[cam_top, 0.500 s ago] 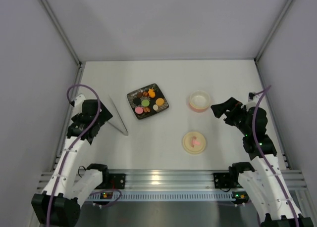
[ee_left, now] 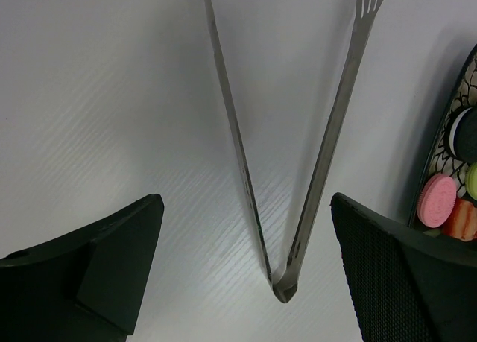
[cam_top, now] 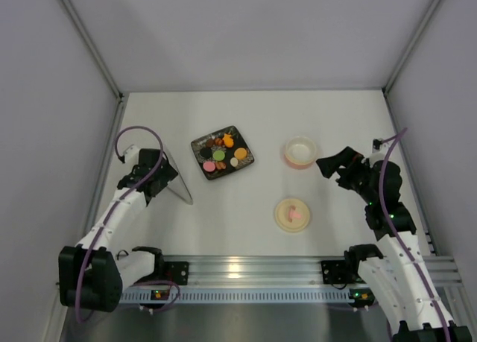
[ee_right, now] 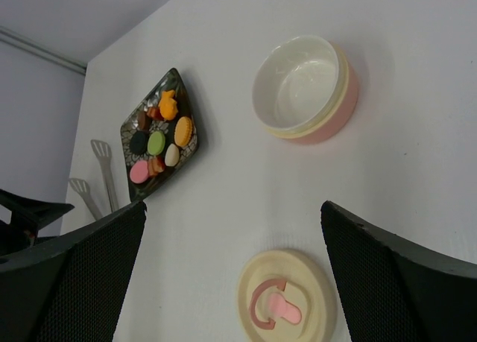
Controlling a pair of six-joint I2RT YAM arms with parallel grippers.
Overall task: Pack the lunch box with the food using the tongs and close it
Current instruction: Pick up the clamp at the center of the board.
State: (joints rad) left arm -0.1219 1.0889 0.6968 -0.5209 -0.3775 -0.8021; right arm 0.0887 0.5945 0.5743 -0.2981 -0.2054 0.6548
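Observation:
The silvery tongs (cam_top: 177, 179) lie flat on the table left of the plate, in a narrow V. Their hinge end (ee_left: 283, 288) is not yet between the fingers of my open left gripper (ee_left: 246, 267), which does not touch them. The food (cam_top: 219, 155), several small colourful pieces, lies on the dark floral plate (cam_top: 250, 162). At the right stands the lunch box (cam_top: 300, 151), an empty pink bowl (ee_right: 305, 89) with a cream rim. Its cream lid (cam_top: 293, 214) with the pink knob (ee_right: 287, 301) lies nearer me. My right gripper (cam_top: 332, 167) hovers open beside the bowl, holding nothing.
White walls and metal frame posts enclose the table on three sides. The left wall runs close to the tongs and my left arm. The plate's edge (ee_left: 440, 171) shows at the right of the left wrist view, with a pink piece (ee_left: 437, 200) on it.
My left arm has swung in and lowered, bringing its open gripper closer to the hinge end of the tongs. The right arm has not moved.

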